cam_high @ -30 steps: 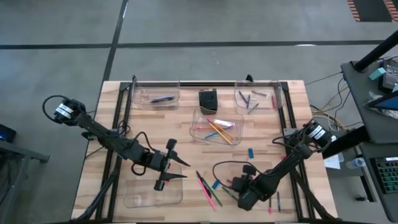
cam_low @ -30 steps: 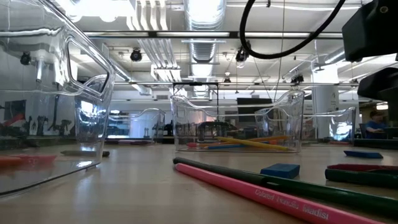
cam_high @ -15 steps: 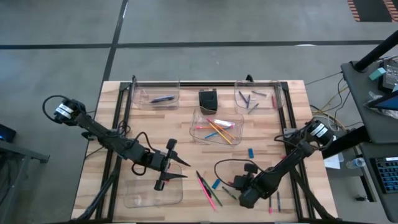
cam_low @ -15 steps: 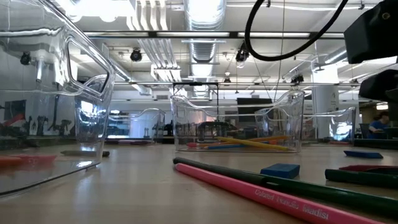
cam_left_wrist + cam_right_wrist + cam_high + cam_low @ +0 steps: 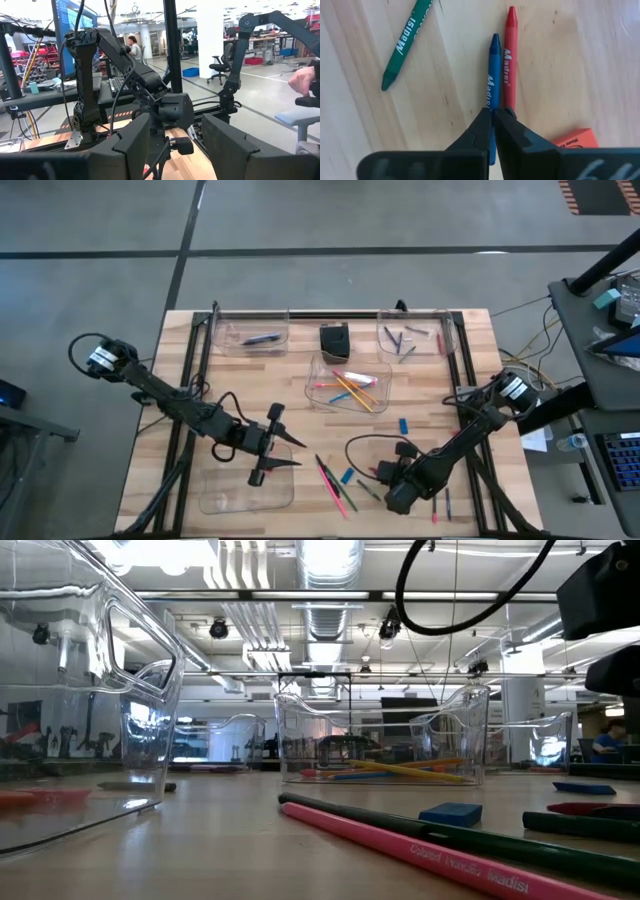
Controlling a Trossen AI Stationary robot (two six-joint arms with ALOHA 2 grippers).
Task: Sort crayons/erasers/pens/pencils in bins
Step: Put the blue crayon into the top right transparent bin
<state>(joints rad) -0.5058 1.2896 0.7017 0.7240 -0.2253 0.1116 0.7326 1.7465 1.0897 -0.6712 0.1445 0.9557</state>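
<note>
My right gripper (image 5: 493,116) is shut over a blue crayon (image 5: 493,65) near the table's front, right of centre (image 5: 385,478). A red crayon (image 5: 509,55) lies right beside the blue one. A green crayon (image 5: 407,40) and an orange-red eraser (image 5: 572,139) lie close by. My left gripper (image 5: 272,445) is open and empty above the near-left bin (image 5: 245,485). The middle bin (image 5: 348,385) holds several pencils. The far-left bin (image 5: 250,335) holds a dark pen, and the far-right bin (image 5: 415,335) holds crayons. My right gripper's two fingertips are closed together over the blue crayon, about halfway along its shaft (image 5: 490,102). The fingers come from above, pointing down, both together over the crayon. The crayon lies flat beside the red crayon.
A pink pencil (image 5: 328,480) and a green pencil (image 5: 340,492) lie on the wood left of my right gripper. One blue eraser (image 5: 346,476) lies beside them and another (image 5: 403,425) lies farther back. A small black box (image 5: 335,338) stands at the back centre. Thin sticks (image 5: 440,502) lie near the front right.
My right gripper has edged slightly toward the table's right edge, and its cable has shifted with it.
</note>
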